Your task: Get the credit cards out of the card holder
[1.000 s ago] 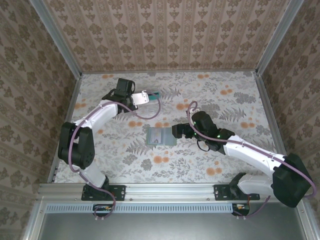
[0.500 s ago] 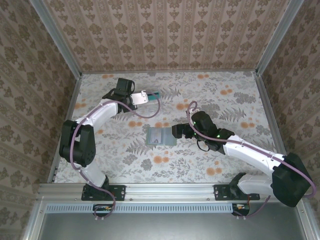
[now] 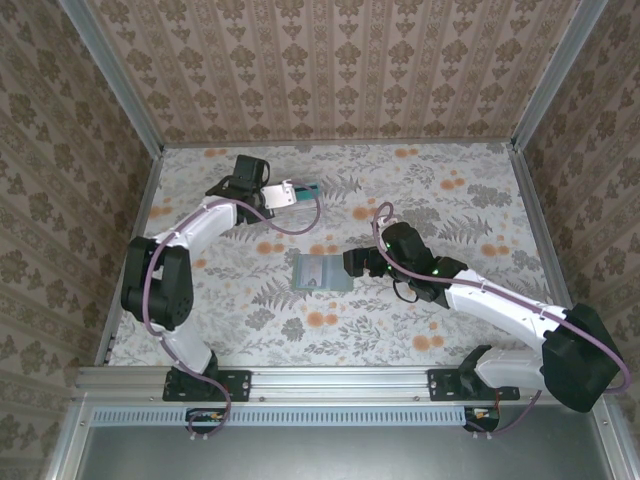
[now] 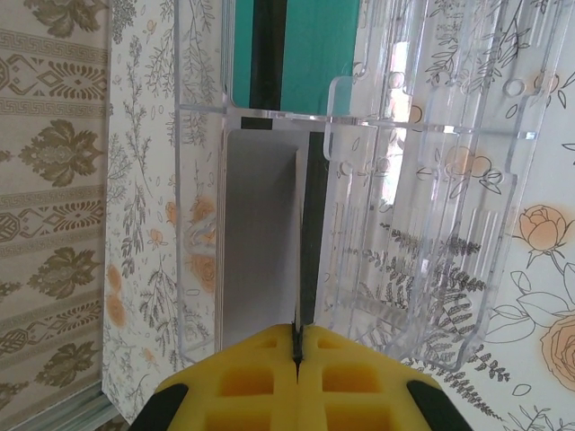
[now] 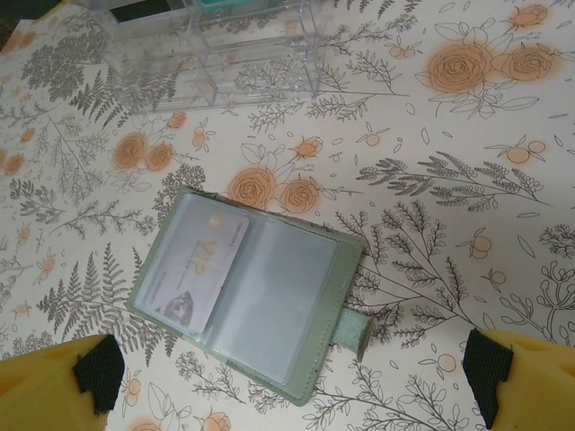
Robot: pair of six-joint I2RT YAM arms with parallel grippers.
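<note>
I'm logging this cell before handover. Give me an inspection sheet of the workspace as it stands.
Surface: floral tablecloth, flat, no spills seen.
Job's things: card holder lies open and flat, with one card in a pocket; the other pocket looks empty. A white card sits inside the clear plastic box.
Clutter: nothing seen.
Grippers: left end effector is shut on the white card; right end effector is open, above the card holder.
Cables: purple cables loop off both arms, away from the card holder.
Surroundings: wallpapered walls and a metal frame.
</note>
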